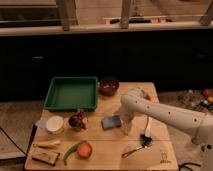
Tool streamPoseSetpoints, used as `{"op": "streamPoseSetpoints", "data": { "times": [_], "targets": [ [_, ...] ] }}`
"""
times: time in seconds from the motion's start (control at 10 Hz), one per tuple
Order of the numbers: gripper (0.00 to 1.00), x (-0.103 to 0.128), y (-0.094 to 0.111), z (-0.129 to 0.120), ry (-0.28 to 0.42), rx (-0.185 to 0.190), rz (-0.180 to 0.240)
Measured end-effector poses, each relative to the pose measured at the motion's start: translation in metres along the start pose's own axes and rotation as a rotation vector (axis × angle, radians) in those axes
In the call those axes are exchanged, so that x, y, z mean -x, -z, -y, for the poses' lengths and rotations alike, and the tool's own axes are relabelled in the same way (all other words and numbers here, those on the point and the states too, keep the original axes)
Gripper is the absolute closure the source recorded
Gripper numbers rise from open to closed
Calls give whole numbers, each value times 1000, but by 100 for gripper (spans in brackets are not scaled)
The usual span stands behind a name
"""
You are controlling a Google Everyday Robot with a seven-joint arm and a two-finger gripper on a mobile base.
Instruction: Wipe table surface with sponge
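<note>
The light tan wooden tabletop (107, 142) fills the middle of the camera view. The blue-grey sponge (111, 121) lies flat near its centre. My white arm reaches in from the right, and the gripper (126, 126) points down at the table just right of the sponge, close against its right edge. I cannot tell whether it touches the sponge.
A green tray (71, 93) and a dark red bowl (108, 85) stand at the back. A white lidded container (55, 124) and a dark brown object (77, 120) sit left of the sponge. An orange (84, 149), a green pepper (70, 151), a brown block (45, 157) and a spoon (135, 149) lie along the front.
</note>
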Motion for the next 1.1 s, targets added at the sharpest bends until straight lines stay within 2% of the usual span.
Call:
{"op": "streamPoseSetpoints", "data": {
  "times": [0.5, 0.6, 0.7, 0.8, 1.0, 1.1],
  "targets": [
    [20, 25, -3, 13, 27, -5, -5],
    [24, 29, -4, 14, 35, -4, -5],
    [30, 30, -4, 15, 39, -4, -8],
    [43, 31, -4, 16, 43, -4, -9],
    [61, 31, -4, 16, 46, -1, -9],
    [73, 30, -4, 15, 47, -1, -9]
  ]
}}
